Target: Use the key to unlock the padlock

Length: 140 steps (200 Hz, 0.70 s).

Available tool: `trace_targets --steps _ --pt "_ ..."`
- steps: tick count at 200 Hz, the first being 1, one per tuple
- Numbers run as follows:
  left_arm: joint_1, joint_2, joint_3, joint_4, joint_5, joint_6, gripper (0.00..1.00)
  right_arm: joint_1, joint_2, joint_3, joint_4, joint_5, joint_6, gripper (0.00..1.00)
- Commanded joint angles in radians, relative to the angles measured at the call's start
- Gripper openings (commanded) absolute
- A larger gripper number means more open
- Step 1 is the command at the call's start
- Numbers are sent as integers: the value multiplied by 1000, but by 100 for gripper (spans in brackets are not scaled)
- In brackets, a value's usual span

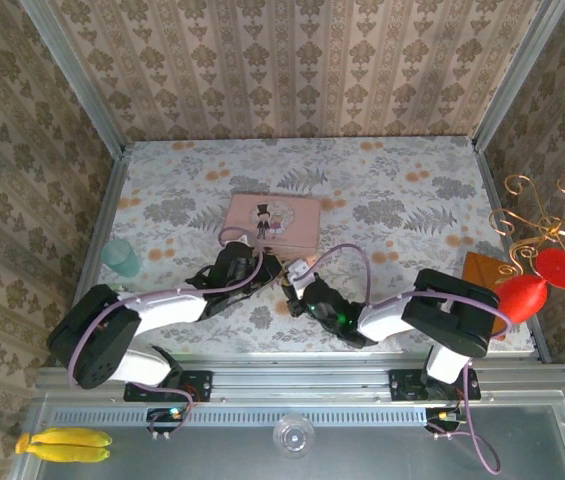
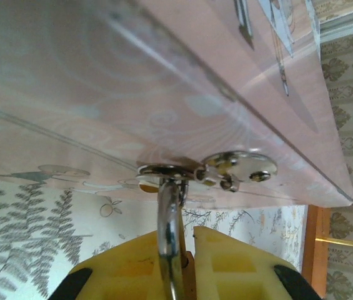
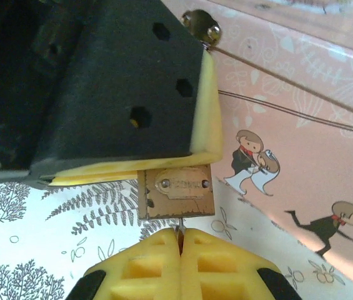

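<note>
On the floral table (image 1: 412,195), the padlock (image 3: 176,190) hangs from the pink tin (image 1: 272,222).

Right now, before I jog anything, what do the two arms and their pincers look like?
Both the left arm and right arm have white link shells between black joint housings, with a lilac cable looped along each. The left pincer and right pincer have yellow fingers with a moulded grid pattern on black bodies. A green light glows on the right wrist.
</note>
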Motion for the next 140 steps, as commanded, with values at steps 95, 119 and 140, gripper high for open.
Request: trace_targets --steps 95,119,140 --pt "-5 68 36 97 16 50 43 -135 -55 34 -188 -290 333 0" --pt "-1 68 30 99 16 46 45 -157 -51 15 -144 -324 387 0" --pt "9 56 22 89 13 53 48 -157 -53 15 -150 -312 393 0"
